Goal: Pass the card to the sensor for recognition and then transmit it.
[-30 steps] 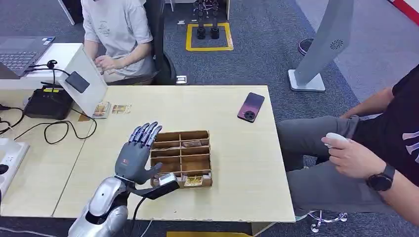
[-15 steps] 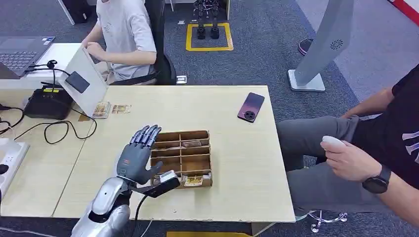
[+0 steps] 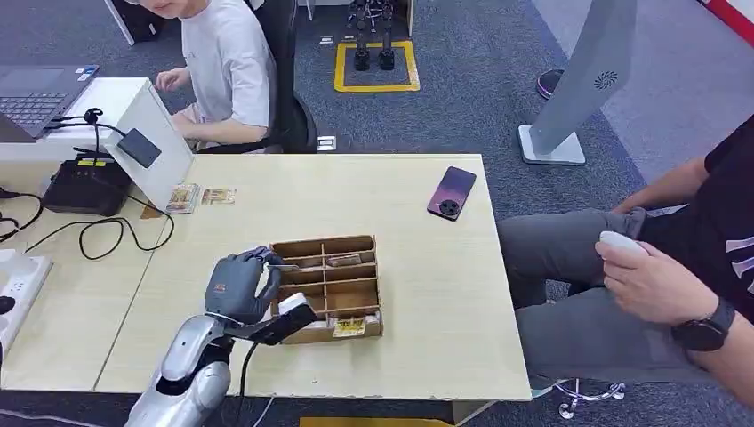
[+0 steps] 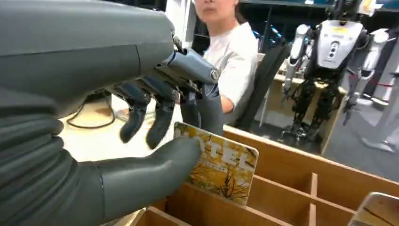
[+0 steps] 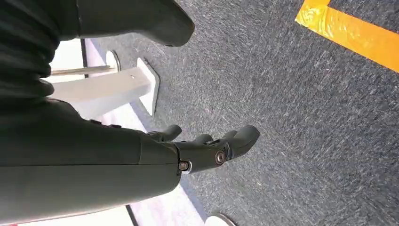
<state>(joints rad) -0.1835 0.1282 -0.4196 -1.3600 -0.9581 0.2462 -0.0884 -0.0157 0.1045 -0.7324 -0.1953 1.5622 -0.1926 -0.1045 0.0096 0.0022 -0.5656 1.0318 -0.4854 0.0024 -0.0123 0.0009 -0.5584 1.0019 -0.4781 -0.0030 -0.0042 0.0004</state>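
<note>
Fingers spread a second ago, and now the left hand (image 3: 236, 286) has curled shut, pinching the card (image 4: 218, 162) at the wooden organizer's (image 3: 351, 294) nine o'clock edge. Card secured; the sensor (image 3: 139, 147) waits at eleven o'clock.

The bench (image 3: 418, 267) is pale wood-coloured with a faint grain. The box (image 3: 331, 285) on it is plain brown wood, its dividers the same brown. The card (image 4: 221, 162) is yellow and white, printed with big white letters and dark bare-branched trees on a golden ground. The left hand (image 3: 236, 283) is dark grey, its arm (image 3: 191, 369) silver; the right hand (image 5: 207, 148) is dark grey too. Near the bench's far right corner lies a phone (image 3: 452, 192), its back shading from purple to pink. The floor (image 3: 471, 80) is speckled grey carpet, marked with a yellow tape square (image 3: 376, 67). The sensor (image 3: 140, 147) is black on a white stand (image 3: 160, 133).
</note>
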